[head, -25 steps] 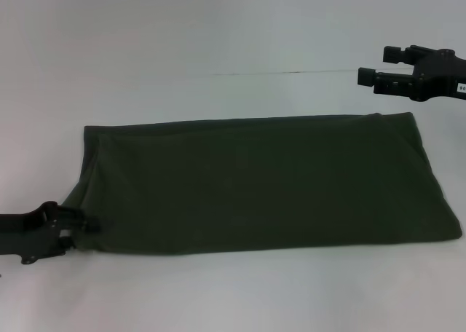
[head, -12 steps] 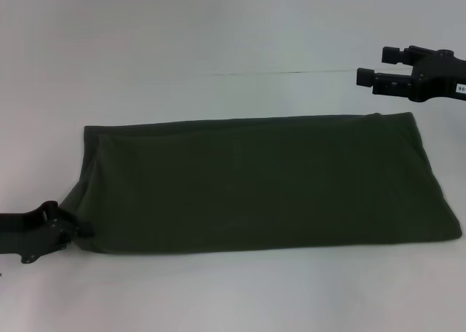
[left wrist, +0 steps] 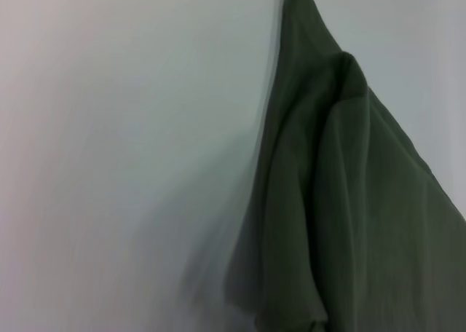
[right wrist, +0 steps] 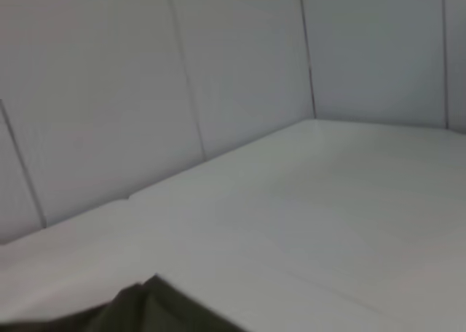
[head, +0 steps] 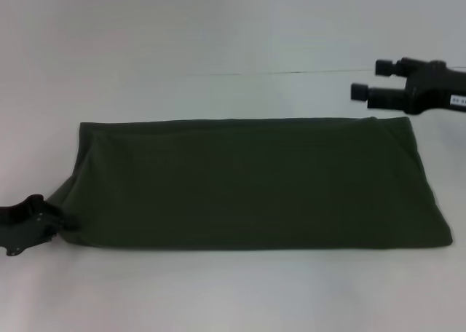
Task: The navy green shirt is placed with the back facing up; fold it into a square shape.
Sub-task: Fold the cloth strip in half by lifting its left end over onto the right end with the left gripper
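Shirt lies flat on white tabletop, folded into a long band running left to right. Left gripper at the shirt's near left corner, fingers pinching the fabric, which is drawn into a point. Right gripper hovers above far right corner, fingers spread, clear of cloth.

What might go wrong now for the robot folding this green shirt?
The left hand seems to pinch only the shirt at its near-left corner, so the fabric could slip free or bunch unevenly when pulled. The right hand, open beyond the far-right corner, holds nothing, so that end may drag and skew the fold.
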Controlling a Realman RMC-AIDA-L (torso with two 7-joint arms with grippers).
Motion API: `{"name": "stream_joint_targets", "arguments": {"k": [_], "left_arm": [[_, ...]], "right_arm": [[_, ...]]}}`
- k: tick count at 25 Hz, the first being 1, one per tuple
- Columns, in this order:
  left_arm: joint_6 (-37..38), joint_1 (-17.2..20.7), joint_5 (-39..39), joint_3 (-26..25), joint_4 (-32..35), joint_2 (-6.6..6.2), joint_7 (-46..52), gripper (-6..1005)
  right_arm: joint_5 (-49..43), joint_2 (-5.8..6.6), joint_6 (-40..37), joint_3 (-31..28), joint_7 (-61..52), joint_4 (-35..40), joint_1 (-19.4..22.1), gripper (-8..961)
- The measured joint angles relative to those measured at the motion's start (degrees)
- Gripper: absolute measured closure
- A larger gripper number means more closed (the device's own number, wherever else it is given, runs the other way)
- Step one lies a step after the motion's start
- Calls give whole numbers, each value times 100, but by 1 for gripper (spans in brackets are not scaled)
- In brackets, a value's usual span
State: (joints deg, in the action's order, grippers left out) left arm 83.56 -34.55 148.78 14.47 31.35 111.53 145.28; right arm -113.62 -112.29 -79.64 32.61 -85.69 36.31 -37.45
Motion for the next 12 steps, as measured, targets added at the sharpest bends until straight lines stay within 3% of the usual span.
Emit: {"name": "stream_joint_targets", "arguments": {"k": [4,7,12], "left_arm": [[47,-6,-8,-17,12,-14,-42,941],[52,-19,-8,-17,6,-18,-44,941],[61,-33,-9,-15,13,-19,-41,941]], "right_arm": [[-10,63,-360,392,68,62,105,67],[-20,189,-790,780,184,80,199,67],[-153,269,-1069,915,327,83,307,67]]}}
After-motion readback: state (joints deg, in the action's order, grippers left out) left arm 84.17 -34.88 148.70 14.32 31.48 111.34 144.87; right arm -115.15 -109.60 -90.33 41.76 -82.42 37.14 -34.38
